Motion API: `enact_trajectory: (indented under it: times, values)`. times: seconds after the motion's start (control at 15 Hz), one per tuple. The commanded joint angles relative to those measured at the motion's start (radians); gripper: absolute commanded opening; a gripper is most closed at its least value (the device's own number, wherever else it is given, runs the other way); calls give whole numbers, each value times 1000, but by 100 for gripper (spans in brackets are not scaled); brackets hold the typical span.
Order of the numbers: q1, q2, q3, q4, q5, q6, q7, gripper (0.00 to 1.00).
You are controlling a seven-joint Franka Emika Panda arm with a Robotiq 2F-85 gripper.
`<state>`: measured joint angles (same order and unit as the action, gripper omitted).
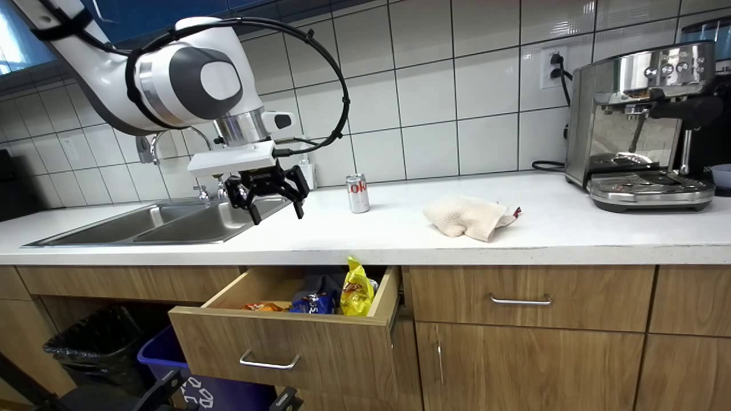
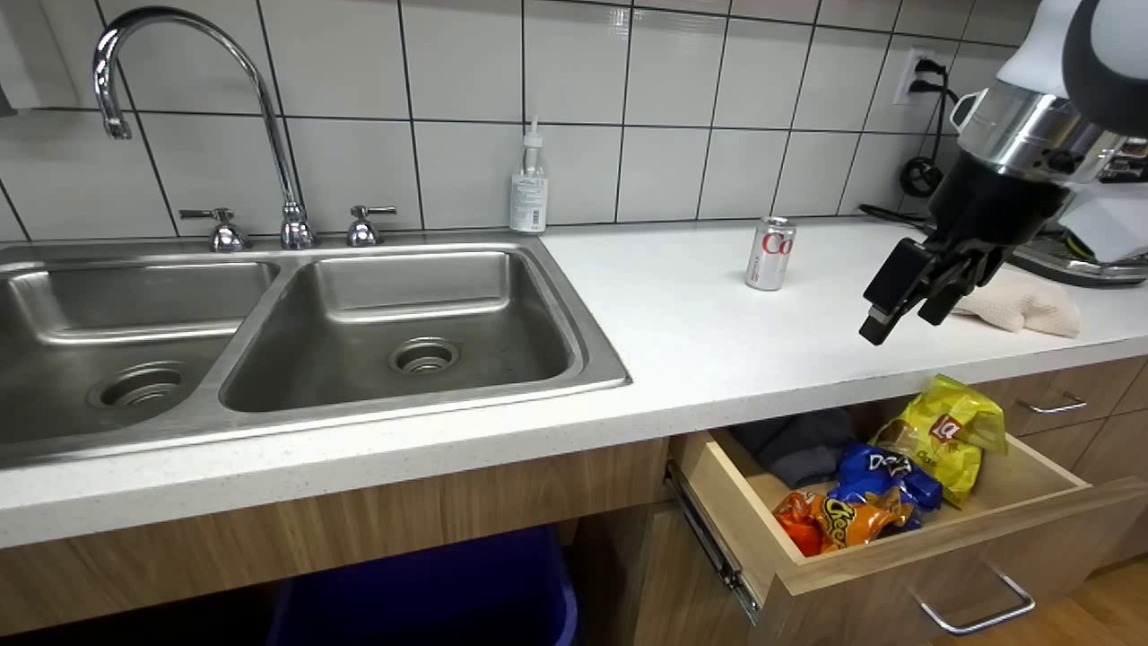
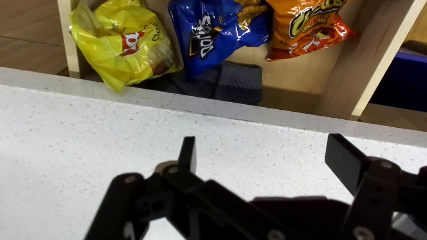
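Note:
My gripper (image 1: pixel 277 216) is open and empty above the white counter (image 3: pixel 100 140), near its front edge; it also shows in an exterior view (image 2: pixel 904 325) and in the wrist view (image 3: pixel 262 150). It touches nothing. Below the counter edge a wooden drawer (image 1: pixel 280 342) stands pulled out. In it lie a yellow snack bag (image 3: pixel 123 43), a blue Doritos bag (image 3: pixel 217 33), an orange Cheetos bag (image 3: pixel 310 26) and a dark grey cloth (image 3: pixel 237 81), partly hidden by the counter. A silver Coke can (image 2: pixel 770 255) stands upright on the counter. A crumpled beige cloth (image 1: pixel 468 216) lies farther along it.
A double steel sink (image 2: pixel 430 314) with a curved faucet (image 2: pixel 269 117) adjoins the counter. A clear pump bottle (image 2: pixel 529 193) stands at the tiled wall. An espresso machine (image 1: pixel 634 125) is at the far end. A blue bin (image 1: pixel 228 388) and a black-bagged bin (image 1: pixel 97 348) are underneath.

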<state>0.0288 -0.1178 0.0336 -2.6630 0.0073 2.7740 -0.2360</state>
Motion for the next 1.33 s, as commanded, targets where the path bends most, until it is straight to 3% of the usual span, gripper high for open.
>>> enact_trajectory:
  times: [0.0,1.27]
  values:
    - [9,-38,-21,-19,8,-29,-12,100]
    - [5,-19,-20,-27,0,5,17,100]
